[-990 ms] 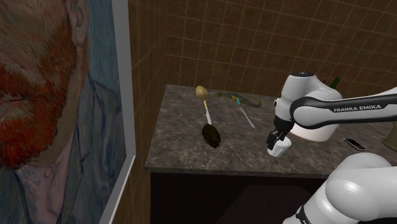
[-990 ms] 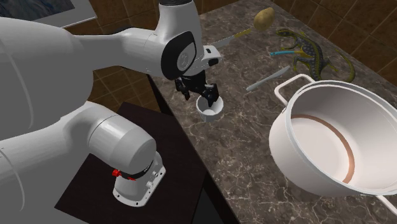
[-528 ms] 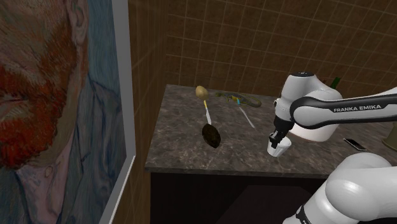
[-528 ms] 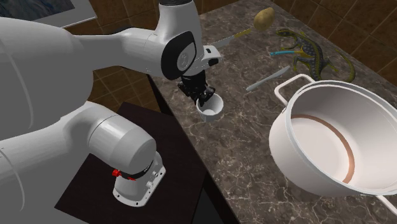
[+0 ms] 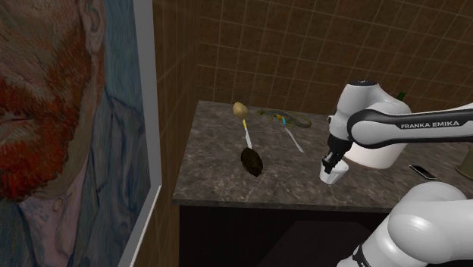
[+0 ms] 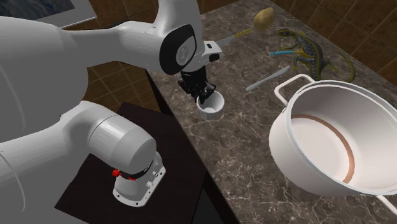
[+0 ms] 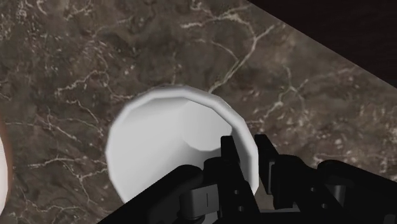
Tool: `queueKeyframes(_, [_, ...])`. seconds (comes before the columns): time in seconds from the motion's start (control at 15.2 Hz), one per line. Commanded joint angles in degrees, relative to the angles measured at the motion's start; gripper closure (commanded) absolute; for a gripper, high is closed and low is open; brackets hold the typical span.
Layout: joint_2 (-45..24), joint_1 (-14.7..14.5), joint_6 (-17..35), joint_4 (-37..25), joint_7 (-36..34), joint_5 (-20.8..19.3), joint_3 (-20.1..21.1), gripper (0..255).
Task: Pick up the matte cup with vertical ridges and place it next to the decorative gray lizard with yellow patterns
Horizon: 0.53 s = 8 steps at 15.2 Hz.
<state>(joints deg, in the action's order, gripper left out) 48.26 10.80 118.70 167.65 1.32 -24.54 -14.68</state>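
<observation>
Dark marble counter (image 6: pixel 245 137) bears a potato (image 6: pixel 264 18), lizard (image 6: pixel 312 56), knife (image 5: pixel 251 154) and white pot (image 6: pixel 283 140)

Shoulder view: camera beside the arm (image 5: pixel 394 133), a little above the counter (image 5: pixel 220 171), facing the tiled wall (image 5: pixel 303 53) at middle range. A painting (image 5: pixel 68 114) stands close at its left. Second exterior view: camera high behind the arm, looking steeply down, near. Wrist view: down into the cup (image 7: pixel 165 133), very close. All three share cup and counter; both exterior views share the lizard (image 6: pixel 308 54).
</observation>
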Motion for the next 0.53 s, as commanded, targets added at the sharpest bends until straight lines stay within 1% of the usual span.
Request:
queueKeyframes(0.0, [1.3,-0.2,-2.3,-1.0,0.4,0.7,0.4,255])
queueKeyframes(0.46, [3.6,-1.0,-8.7,-5.2,1.6,2.5,1.7,255])
